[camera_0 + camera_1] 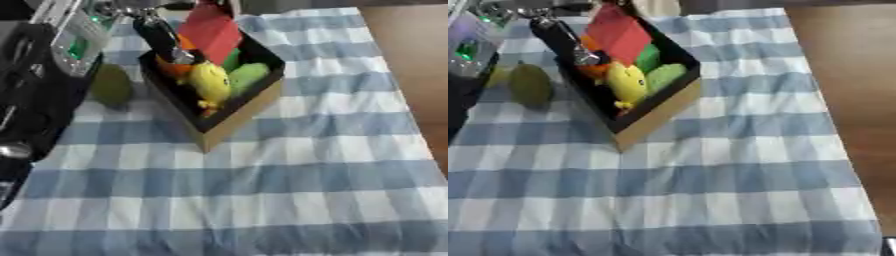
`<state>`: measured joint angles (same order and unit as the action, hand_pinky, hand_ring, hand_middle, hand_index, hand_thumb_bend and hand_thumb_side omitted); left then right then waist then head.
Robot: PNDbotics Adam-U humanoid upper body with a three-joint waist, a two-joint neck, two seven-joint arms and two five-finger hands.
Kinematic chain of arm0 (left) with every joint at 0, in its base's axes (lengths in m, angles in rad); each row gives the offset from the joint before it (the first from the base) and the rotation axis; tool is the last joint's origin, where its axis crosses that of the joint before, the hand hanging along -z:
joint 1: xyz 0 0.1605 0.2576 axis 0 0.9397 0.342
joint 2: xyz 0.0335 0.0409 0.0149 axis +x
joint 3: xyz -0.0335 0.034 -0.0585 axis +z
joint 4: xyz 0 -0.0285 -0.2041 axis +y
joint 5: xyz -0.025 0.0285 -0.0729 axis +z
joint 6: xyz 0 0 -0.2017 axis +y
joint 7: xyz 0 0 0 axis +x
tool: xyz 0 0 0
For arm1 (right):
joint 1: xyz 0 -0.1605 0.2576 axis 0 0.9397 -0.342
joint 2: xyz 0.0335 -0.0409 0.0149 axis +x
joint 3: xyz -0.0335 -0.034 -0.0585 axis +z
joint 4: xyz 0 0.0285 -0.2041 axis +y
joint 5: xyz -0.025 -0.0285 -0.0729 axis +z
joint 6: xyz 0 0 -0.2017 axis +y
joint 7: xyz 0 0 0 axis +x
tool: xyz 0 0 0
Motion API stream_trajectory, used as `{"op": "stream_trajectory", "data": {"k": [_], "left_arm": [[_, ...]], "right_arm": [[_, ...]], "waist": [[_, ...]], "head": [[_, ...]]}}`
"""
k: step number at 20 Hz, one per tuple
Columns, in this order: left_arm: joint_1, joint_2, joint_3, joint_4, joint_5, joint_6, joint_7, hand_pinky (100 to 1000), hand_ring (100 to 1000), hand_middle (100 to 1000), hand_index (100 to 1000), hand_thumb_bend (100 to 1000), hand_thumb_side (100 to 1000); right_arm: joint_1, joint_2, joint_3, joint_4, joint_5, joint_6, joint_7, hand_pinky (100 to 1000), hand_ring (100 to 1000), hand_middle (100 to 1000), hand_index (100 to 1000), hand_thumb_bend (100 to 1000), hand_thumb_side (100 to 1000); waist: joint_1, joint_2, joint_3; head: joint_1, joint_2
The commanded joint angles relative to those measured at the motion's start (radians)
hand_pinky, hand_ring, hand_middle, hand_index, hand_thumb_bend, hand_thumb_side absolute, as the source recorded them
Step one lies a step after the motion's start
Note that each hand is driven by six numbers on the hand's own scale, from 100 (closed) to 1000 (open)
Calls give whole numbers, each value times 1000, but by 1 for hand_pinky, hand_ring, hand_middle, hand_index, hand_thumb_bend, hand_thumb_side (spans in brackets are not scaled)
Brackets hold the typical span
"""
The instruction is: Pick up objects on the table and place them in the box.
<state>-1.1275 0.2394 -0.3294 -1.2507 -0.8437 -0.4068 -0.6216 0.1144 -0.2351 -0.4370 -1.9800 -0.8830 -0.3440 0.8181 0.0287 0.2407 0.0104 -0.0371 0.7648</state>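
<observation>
Blue-and-white checked cloth (262,180) covers nearly the whole table, lying flat with a few soft creases near its front edge. Bare brown tabletop (842,75) shows in a strip past the cloth, to the right of the box (241,112).

The box is brown card outside and black inside, open at the top, and stands on the cloth with one corner pointing toward the camera. Inside it lie a yellow toy (210,80), a green item (249,75) just right of the yellow one, something orange (172,67) against the left wall, and a red block (210,30) that sticks up above the far rim.

An olive-green rounded object (112,86) rests on the cloth just left of the box, apart from its wall.

Black and silver robot arm parts (31,85) fill the space further left of the box. The left hand (162,37) reaches over the box's left wall, black with silver fittings; whether its fingers are spread or curled cannot be told.
</observation>
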Motion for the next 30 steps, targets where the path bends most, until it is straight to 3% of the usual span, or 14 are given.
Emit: {"op": "stream_trajectory", "data": {"k": [1, 5, 12, 15, 17, 19, 20, 21, 22, 30], "left_arm": [[-35, -50, 34, 61, -51, 0, 32, 750, 649, 487, 663, 213, 100], [-40, -103, 71, 142, -134, 6, 62, 760, 665, 501, 678, 279, 100], [-32, -123, 94, 190, -272, 7, 107, 779, 698, 533, 706, 385, 100], [-30, -126, 94, 196, -300, 1, 115, 801, 742, 584, 753, 453, 100], [-30, -124, 96, 193, -316, 1, 119, 853, 815, 679, 827, 514, 100], [-29, -122, 99, 188, -330, 9, 128, 897, 867, 748, 865, 549, 167], [-29, -121, 101, 184, -338, 14, 135, 946, 915, 796, 896, 616, 271], [-29, -120, 102, 179, -350, 19, 142, 951, 921, 800, 899, 624, 286], [-29, -118, 103, 174, -362, 25, 148, 985, 961, 832, 926, 661, 384], [-32, -99, 135, 160, -458, 75, 150, 1000, 1000, 871, 953, 688, 419]], "right_arm": [[-7, -25, 0, -20, -11, -87, 89, 1000, 1000, 363, 991, 100, 476], [-12, -24, 2, -20, -14, -80, 89, 1000, 1000, 363, 991, 100, 477], [-14, -19, 1, -20, -8, -76, 89, 1000, 1000, 360, 992, 100, 475], [-15, -18, 2, -20, -6, -73, 89, 1000, 1000, 359, 993, 100, 475], [-15, -17, 2, -20, -5, -72, 89, 1000, 1000, 358, 993, 100, 475], [-15, -16, 3, -20, -3, -72, 89, 1000, 1000, 357, 993, 100, 474], [-14, -15, 2, -20, -1, -71, 89, 1000, 1000, 356, 994, 100, 473], [-14, -14, 2, -20, 0, -70, 89, 1000, 1000, 356, 994, 100, 473], [-14, -14, 2, -20, 1, -69, 89, 1000, 1000, 356, 994, 100, 473], [-11, -15, 0, -20, -2, -66, 89, 1000, 1000, 359, 994, 100, 474]], "waist": [[-12, -17, -5], [-14, -14, -10], [-15, -12, -11], [-15, -12, -11], [-15, -12, -10], [-15, -12, -10], [-15, -12, -10], [-15, -12, -10], [-15, -12, -10], [-14, -18, -6]], "head": [[1, 5], [7, 5], [6, 5], [7, 5], [8, 5], [7, 5], [7, 5], [7, 5], [7, 5], [6, 5]]}}
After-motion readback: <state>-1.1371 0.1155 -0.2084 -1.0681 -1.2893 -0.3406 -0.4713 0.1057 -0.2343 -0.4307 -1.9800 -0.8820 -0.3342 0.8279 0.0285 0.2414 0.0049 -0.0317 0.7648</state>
